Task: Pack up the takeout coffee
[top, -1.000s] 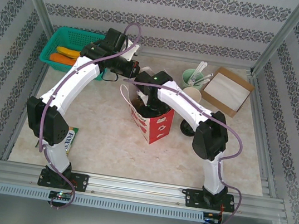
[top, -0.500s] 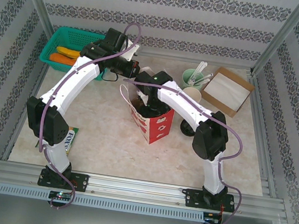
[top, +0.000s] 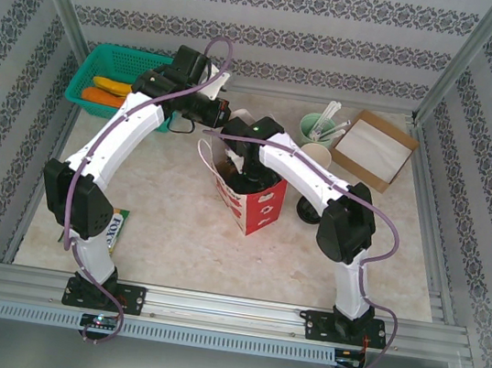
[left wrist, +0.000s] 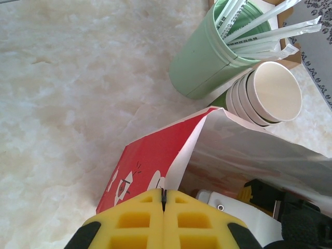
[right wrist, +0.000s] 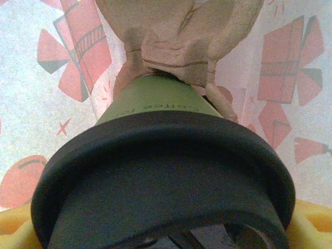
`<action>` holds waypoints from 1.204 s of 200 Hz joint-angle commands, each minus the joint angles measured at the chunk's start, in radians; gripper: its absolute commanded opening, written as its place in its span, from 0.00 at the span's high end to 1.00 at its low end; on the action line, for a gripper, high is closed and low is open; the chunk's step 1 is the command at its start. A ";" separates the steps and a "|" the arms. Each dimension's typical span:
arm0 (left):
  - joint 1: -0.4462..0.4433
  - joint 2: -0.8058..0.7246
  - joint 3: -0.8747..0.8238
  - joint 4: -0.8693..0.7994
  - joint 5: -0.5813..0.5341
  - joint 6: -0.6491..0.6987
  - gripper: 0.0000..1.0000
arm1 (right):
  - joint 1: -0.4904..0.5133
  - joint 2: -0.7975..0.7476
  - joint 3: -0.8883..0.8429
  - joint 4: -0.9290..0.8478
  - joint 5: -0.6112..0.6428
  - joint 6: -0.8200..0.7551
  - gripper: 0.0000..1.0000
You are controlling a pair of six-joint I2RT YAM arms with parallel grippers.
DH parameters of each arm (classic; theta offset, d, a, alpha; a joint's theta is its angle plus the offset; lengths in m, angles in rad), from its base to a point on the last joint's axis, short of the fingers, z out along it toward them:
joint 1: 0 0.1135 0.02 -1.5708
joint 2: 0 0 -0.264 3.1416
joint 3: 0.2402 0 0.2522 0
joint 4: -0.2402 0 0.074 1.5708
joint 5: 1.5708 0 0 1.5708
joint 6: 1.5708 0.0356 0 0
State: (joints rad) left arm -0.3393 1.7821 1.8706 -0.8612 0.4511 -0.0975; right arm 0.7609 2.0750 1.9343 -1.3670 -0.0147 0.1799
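Stillness marks the overhead view: neither arm has shifted over the last second, so I judge the drop paused rather than done. My right gripper is sunk in the red bag at centre, and a green packet at lower left reads "FOX". Left wrist view: the left gripper is closed near the bag's rim. I cannot tell whether it pinches anything. Right wrist view: wide-spread fingers hold the takeout coffee inside the bag, with what looks like "coffee" printed on its wall.
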 commanded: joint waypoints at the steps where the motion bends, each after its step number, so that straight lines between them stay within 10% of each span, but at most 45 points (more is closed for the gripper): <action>1: -0.007 -0.015 0.035 -0.019 -0.007 0.001 1.00 | -0.015 0.007 -0.001 -0.012 0.072 0.015 0.43; 241: -0.007 -0.024 0.030 -0.022 -0.017 0.010 1.00 | 0.014 -0.015 0.142 -0.149 0.016 0.009 0.44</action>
State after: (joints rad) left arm -0.3393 1.7821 1.8782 -0.8673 0.4438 -0.0971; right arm 0.7761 2.0750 2.0727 -1.4807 -0.0006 0.1837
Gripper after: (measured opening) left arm 0.050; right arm 0.819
